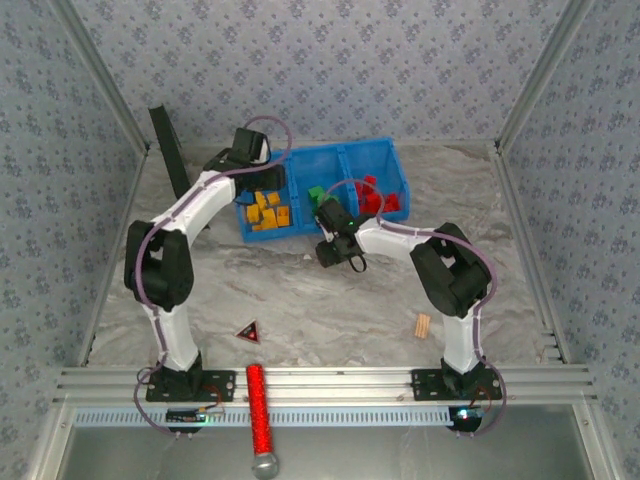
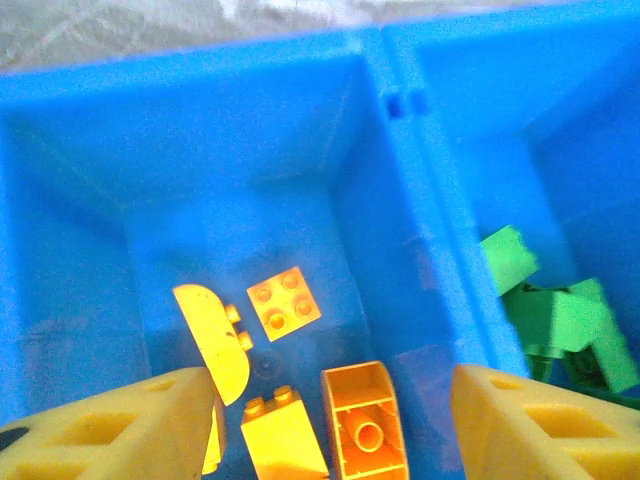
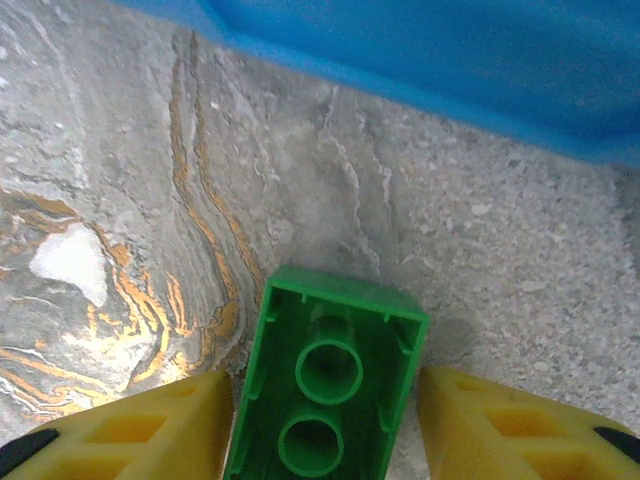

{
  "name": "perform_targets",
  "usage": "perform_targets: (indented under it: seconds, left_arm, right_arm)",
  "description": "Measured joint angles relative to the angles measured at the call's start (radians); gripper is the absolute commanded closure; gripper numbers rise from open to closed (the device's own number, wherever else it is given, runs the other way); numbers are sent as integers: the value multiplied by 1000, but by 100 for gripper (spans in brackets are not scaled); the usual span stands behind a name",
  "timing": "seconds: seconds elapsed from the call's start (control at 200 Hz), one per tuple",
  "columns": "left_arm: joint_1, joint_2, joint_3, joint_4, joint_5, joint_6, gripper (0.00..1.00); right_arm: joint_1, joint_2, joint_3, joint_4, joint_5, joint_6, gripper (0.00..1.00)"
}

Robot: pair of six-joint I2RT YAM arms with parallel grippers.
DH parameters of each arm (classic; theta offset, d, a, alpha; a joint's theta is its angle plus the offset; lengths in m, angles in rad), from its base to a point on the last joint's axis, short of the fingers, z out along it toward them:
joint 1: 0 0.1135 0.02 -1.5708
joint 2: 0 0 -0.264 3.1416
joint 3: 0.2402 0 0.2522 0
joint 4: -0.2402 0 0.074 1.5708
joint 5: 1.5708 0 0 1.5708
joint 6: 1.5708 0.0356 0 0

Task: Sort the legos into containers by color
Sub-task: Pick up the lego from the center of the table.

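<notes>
I am holding my left gripper [image 2: 330, 388] above the left compartment of the blue bin [image 2: 230, 130]. Its fingers are standing wide apart with nothing between them. Below it, yellow-orange bricks [image 2: 283, 303] are lying on the compartment floor: a square four-stud one, a curved one on edge, and an arched one showing its hollow underside. Across the divider, green bricks [image 2: 560, 325] are piled in the middle compartment.

My right gripper [image 3: 322, 378] is sitting low over the marbled table [image 3: 120, 150], just in front of the bin's outer wall. A green brick [image 3: 325, 390] is lying between its fingers, with its hollow underside and two round tubes facing the camera. The jaws are standing narrow, close to the brick's width. The finger on the left of that view seems to be touching the brick. A sliver of table is showing along the brick's lower right side, so I cannot tell whether I am gripping it or only bracketing it.

The overhead view is giving what the wrist cameras are too close for. Red bricks [image 1: 372, 198] are filling the right compartment. A tan wooden piece [image 1: 422, 325] and a dark triangle [image 1: 248, 331] are lying on the table, well apart from each other and nearer the arm bases. From up there my right fingers are looking too small and dark to judge.
</notes>
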Motion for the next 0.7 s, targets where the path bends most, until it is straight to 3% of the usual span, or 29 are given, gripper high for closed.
perform_targets:
  seconds: [0.335,0.535,0.7]
  left_arm:
    - [0,-118,-35,-2,8,-1,34]
    - [0,-201,-108,-8,3,-4,33]
    - [0,-312,-201,-12,-13,-12,33]
  right_arm:
    - [-1,4,-2,2,11,5,69]
    - [-9,-2,22,-27,0,-10,71]
    - [-28,-26,142,-73,0,-50,71]
